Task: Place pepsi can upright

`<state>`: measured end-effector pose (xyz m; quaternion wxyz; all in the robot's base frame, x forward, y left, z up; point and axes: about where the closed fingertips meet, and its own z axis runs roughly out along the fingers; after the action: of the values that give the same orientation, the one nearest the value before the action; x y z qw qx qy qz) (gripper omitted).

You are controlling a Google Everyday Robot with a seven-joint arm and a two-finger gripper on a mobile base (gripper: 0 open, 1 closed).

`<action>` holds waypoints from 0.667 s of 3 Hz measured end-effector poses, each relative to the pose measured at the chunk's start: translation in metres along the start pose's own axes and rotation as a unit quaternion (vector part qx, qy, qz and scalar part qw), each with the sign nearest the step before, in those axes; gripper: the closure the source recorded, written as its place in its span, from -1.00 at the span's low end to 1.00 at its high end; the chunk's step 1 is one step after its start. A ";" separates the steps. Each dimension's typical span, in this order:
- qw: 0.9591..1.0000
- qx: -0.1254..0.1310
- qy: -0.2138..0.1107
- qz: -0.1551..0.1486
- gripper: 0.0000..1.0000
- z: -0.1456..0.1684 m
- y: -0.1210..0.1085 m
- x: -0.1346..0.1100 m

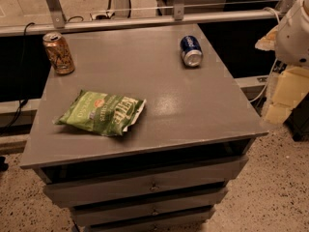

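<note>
Camera view: pepsi can [191, 50] lies on its side on the table [193, 105], silver end toward the camera. Risk: being round, it may roll off the table edge just right of it if nudged off-centre. The pale gripper shows, right of the can and off the table; it is open.

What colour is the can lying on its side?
The pepsi can is dark blue, camera view; gripper visible at the right edge.
</note>
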<state>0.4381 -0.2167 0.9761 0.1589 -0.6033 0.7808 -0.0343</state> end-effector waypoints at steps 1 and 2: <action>1.000 0.000 0.000 0.000 -1.00 0.000 0.000 0.000; 1.000 0.010 -0.013 0.006 -1.00 0.022 -0.026 -0.009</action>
<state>0.4705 -0.2118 0.9637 0.1757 -0.5976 0.7816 -0.0332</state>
